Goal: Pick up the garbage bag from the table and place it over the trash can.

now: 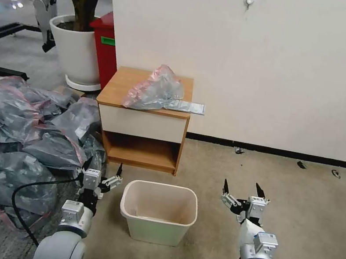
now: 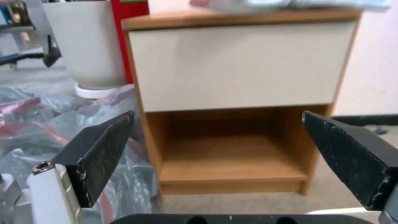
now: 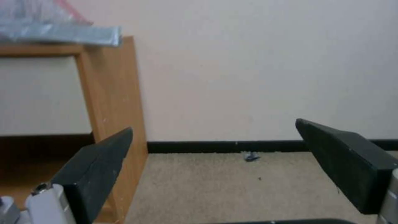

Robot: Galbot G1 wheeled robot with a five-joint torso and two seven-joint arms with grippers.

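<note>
With both your left hand (image 1: 103,170) and right hand (image 1: 242,188) hanging wide open and empty beside the trash can (image 1: 158,211), you are facing the garbage bag (image 1: 155,88) crumpled on the bedside-cabinet surface (image 1: 120,89), so lift toward its pink rim.

Garbage bag (image 2: 248,3) chopped off by left wrist view's edge, trash can (image 2: 352,210) barely glimpsed behind finger, kinda blurred.

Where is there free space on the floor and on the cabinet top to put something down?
Free: the carpet between the trash can, the right gripper and the wall; the left rear of the table top. Crowded: the floor left of the table, under the heap of bags, and the top's right half, under the garbage bag.
</note>
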